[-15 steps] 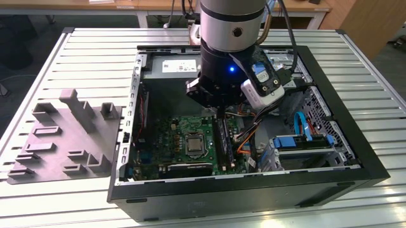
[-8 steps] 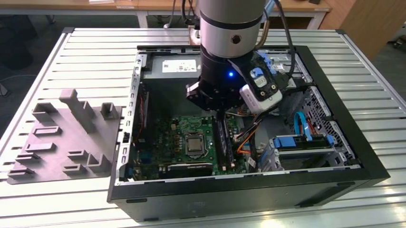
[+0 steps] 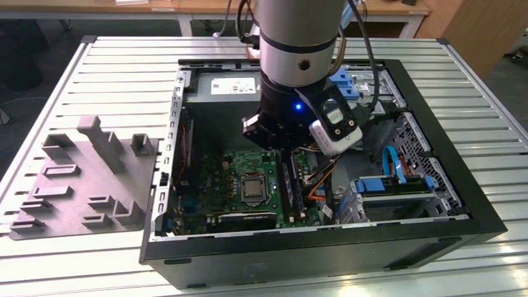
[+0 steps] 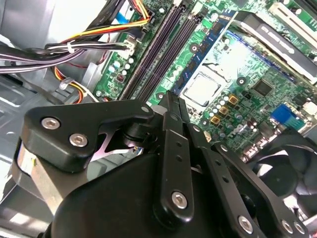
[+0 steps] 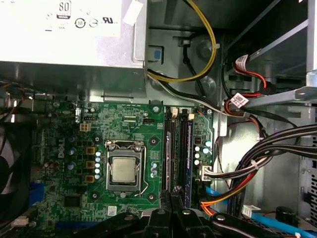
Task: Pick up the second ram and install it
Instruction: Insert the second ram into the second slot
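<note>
Jaws clenched tight, low over the memory slots (image 5: 175,148).
Inside the open computer case (image 3: 330,250) their tips hang beside the processor (image 5: 123,170). The second ram (image 5: 189,148) is held on edge in the tips as a blue strip, above the board.

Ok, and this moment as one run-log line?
stage: ram install | gripper: shut, low over memory slots beside CPU | blue ram stick: held in the gripper, not yet in a slot
</note>
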Motion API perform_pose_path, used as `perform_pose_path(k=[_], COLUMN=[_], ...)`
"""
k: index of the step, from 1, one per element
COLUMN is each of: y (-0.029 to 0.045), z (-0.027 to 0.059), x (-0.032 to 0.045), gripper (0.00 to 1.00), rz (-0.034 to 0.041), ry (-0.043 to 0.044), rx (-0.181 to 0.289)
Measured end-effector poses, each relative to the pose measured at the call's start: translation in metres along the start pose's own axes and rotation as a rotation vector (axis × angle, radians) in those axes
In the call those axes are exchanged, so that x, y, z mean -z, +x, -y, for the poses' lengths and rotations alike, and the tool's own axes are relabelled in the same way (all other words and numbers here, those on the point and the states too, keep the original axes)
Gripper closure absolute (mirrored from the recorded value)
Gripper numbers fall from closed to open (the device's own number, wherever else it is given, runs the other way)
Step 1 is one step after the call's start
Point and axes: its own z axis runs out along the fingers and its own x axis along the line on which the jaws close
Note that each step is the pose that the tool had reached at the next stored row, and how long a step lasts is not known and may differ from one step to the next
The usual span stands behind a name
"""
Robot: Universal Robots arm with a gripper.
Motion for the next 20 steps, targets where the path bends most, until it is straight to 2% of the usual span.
perform_pose_path(k=[4,13,20], y=[-0.0016,-0.0168,-0.0163], z=[0.0002,0.0008,-0.0024], x=[-0.0062,-0.016,-0.0254], gripper=[0.88,0.88,0.88], rz=[-0.0001,-0.0007,-0.0006], ry=[-0.0007,-0.0023,-0.004], rx=[0.0,0.0,-0.004])
